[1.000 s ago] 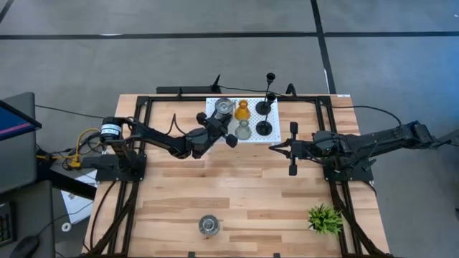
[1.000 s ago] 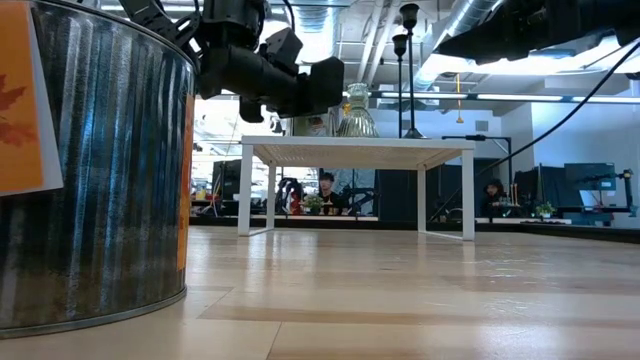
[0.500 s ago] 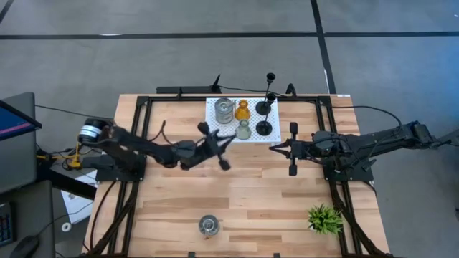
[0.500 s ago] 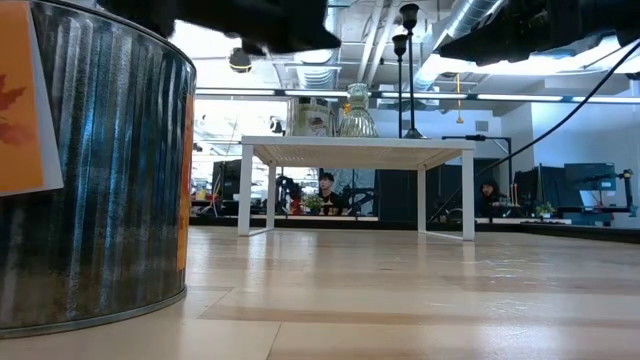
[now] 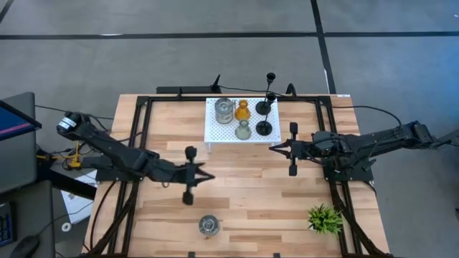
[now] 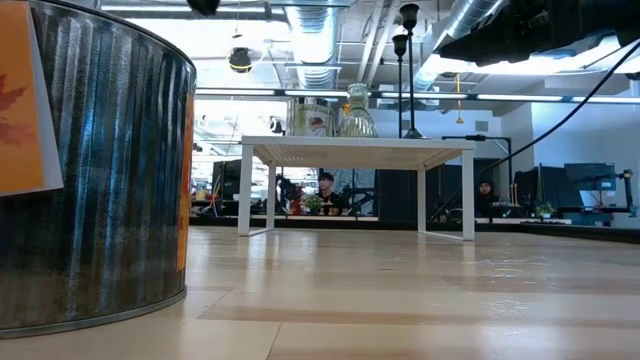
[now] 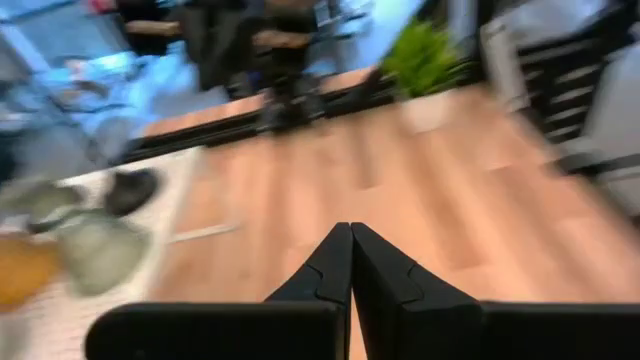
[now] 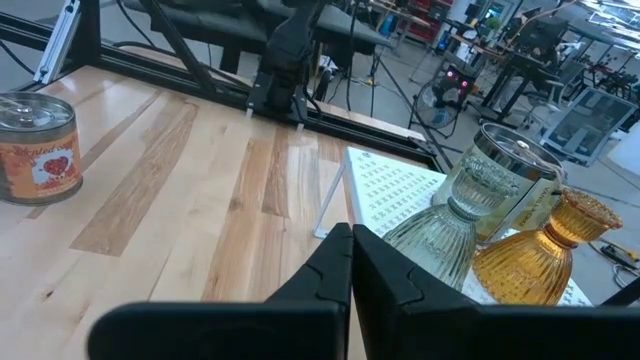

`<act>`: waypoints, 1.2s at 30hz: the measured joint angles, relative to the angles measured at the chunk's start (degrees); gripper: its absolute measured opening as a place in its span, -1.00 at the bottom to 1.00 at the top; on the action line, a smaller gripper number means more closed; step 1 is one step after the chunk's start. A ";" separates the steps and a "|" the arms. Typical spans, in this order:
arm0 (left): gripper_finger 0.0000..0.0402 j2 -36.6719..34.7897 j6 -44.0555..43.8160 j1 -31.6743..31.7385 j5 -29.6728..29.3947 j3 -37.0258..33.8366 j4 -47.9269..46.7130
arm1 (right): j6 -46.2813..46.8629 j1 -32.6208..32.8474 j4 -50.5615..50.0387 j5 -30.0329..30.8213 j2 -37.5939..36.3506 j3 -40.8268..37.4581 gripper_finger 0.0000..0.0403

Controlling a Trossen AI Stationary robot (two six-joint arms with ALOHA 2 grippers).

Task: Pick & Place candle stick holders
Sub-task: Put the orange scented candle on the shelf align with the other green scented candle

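While the left gripper (image 5: 199, 175) hangs over bare table centre, fingers (image 7: 330, 275) pressed together on nothing, five holders stand on the white perforated stand (image 5: 215, 131) at 12 o'clock: silvery jar (image 5: 224, 110), amber glass (image 5: 242, 111), grey-green (image 5: 244, 130), two black stems (image 5: 265, 127). A second silvery jar (image 5: 209, 226) sits alone at 6 o'clock. Right gripper (image 5: 275, 147) waits beside the stand, fingers together and empty.

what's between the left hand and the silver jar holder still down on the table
Nothing visible. In the high view the left hand, fingers shut, hangs over bare wood, and only open tabletop separates it from the silvery jar holder near the front edge. The spiky plant stands far off to the side, and the right hand waits by the white stand.
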 joint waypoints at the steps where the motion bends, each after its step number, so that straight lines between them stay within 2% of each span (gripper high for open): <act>1: -0.97 -0.55 -1.01 -0.56 1.44 0.00 0.00 | 0.00 0.00 0.00 -0.02 0.00 0.00 -1.00; 7: -0.96 -2.06 -1.37 -1.75 7.57 0.00 -0.03 | 0.01 0.00 0.02 -0.02 0.01 0.00 -1.00; 12: -0.98 -0.31 -1.82 -1.72 8.83 0.02 -0.43 | 0.02 0.00 0.02 -0.02 0.01 0.00 -1.00; 15: -0.97 0.88 -5.17 -1.71 8.82 0.00 -0.40 | 0.01 0.00 0.02 -0.02 0.01 0.00 -1.00; 18: -0.94 2.08 -10.26 -1.14 8.85 0.00 -0.36 | 0.02 0.00 0.02 -0.02 -0.01 0.00 -1.00; 23: -0.83 2.84 -24.11 -1.05 9.78 0.02 -2.13 | 0.02 0.00 0.02 -0.02 0.01 0.00 -1.00; 31: -0.51 3.60 -45.33 -1.09 20.70 0.04 -7.97 | 0.02 0.00 0.03 -0.02 0.01 0.00 -1.00; 36: -0.29 6.36 -49.18 -1.45 23.46 0.04 -8.56 | 0.06 0.00 0.04 -0.02 -0.01 0.00 -1.00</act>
